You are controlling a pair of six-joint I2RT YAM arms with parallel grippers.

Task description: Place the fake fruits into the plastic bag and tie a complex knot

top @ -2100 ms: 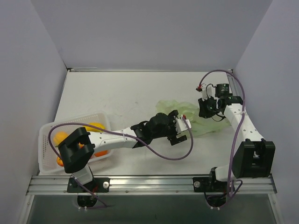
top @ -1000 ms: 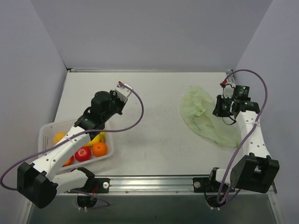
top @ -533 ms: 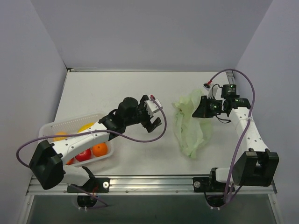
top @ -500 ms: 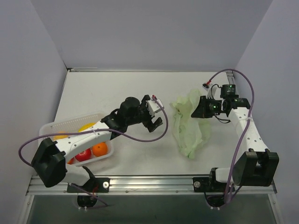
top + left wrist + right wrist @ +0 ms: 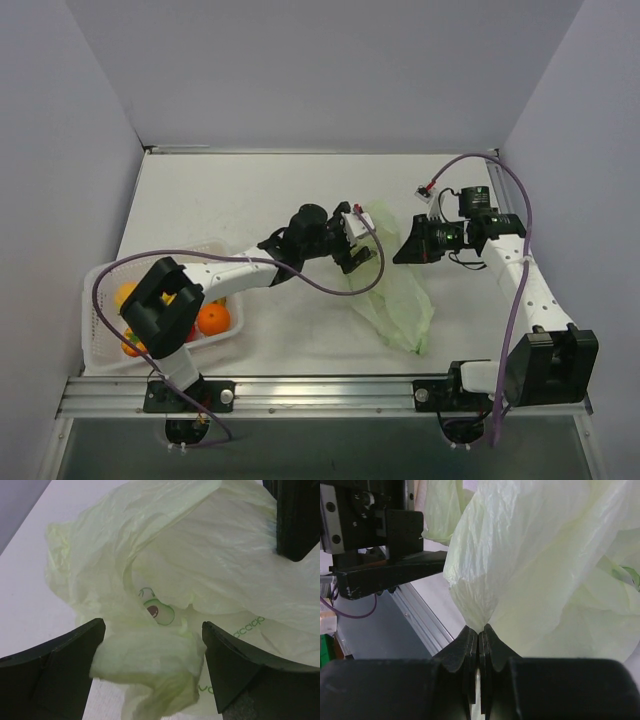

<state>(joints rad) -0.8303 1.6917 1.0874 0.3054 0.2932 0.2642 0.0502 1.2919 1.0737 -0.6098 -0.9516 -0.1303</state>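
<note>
My right pincer (image 5: pixel 478 631) is pressed fully closed on a pinch of the plastic bag (image 5: pixel 402 300) at its edge. My left pincer (image 5: pixel 152 630) gapes wide, a finger on either side of a bunched fold of the bag, gripping nothing. The fake fruits (image 5: pixel 212 319) lie in a white basket (image 5: pixel 96 300), well apart from the bag.

Surface: flat white table (image 5: pixel 240 190), walled on three sides.
Left near corner: white perforated plastic basket (image 5: pixel 105 350), standing on the table.
Right of centre: pale green crinkled plastic bag (image 5: pixel 400 300), lower end resting on the table.
</note>
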